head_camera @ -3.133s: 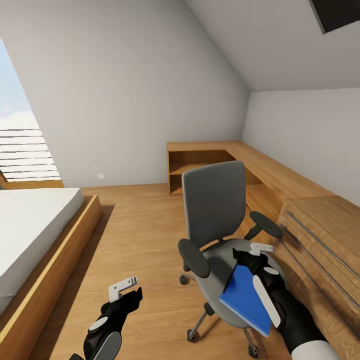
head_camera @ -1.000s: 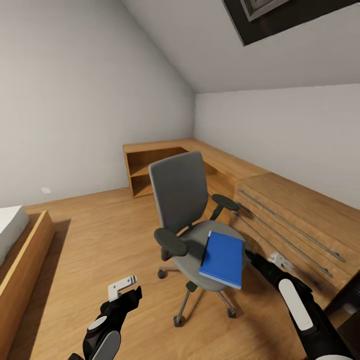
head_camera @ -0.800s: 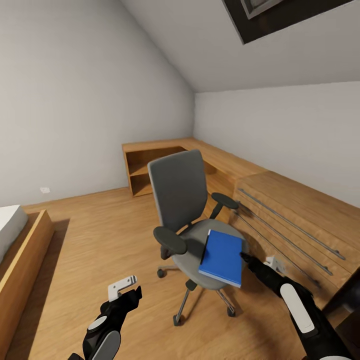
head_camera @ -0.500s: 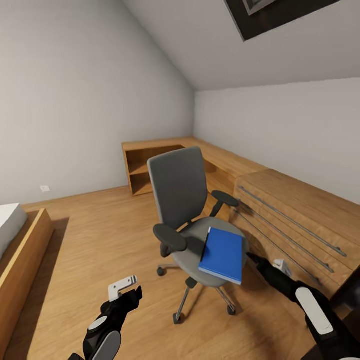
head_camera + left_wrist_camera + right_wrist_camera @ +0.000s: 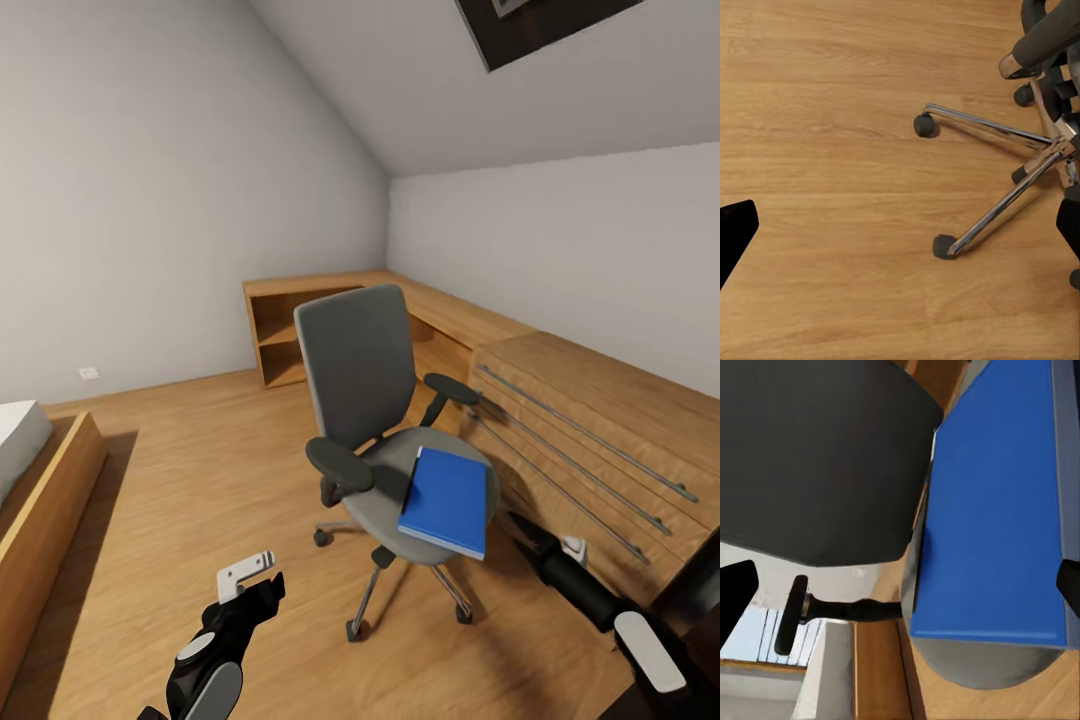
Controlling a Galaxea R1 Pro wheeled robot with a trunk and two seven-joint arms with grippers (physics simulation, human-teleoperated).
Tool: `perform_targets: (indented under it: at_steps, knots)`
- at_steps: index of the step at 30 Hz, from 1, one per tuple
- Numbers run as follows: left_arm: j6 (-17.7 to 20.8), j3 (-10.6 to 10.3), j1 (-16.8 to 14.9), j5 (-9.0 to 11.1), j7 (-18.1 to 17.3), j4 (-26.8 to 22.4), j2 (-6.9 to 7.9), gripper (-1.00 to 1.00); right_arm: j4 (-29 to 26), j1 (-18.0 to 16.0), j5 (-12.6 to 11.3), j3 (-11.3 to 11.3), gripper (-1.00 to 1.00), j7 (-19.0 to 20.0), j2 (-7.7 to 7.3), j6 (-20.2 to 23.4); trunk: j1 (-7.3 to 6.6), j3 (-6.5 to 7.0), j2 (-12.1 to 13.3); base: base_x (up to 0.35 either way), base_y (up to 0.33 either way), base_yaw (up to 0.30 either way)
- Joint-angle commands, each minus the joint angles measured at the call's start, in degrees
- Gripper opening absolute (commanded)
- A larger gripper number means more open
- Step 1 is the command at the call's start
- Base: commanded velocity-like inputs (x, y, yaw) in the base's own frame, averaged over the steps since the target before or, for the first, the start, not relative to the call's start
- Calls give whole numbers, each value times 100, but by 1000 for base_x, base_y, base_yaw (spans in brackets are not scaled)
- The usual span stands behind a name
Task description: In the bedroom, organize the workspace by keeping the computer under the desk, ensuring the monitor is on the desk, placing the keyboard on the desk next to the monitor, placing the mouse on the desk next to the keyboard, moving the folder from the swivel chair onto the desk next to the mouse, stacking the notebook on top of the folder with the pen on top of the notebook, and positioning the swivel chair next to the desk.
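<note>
Folder (image 5: 446, 500), flat, bright blue and rectangular, is seen lying on the grey upholstered swivel chair (image 5: 372, 400) seat, overhanging its front edge. It is judged light, stiff and slippery; the overhanging edge suits pinching. Right gripper (image 5: 543, 541) is spread, empty, beside it.

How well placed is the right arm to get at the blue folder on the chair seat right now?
Probably well placed. The right gripper sits low beside the swivel chair, just off the folder's near edge, apart from it. Nothing stands between them, and the folder's edge overhangs the seat toward that gripper.
</note>
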Motion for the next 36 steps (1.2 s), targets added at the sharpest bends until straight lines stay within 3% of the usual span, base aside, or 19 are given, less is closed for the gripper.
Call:
perform_targets:
  at_steps: [1,6,36]
  knots:
    - [14,-13,-6,28,44,-8,5,100,94,-4,-39,-86,100,149,-2,46,22,-24,-44,0,0,0]
    - [15,-20,-6,35,44,-8,5,100,253,-3,-50,-226,100,454,-14,42,132,-114,-245,0,0,0]
    - [14,-29,-6,41,44,9,-12,100,269,-3,-34,-215,100,429,22,-3,791,-652,-1448,0,0,0]
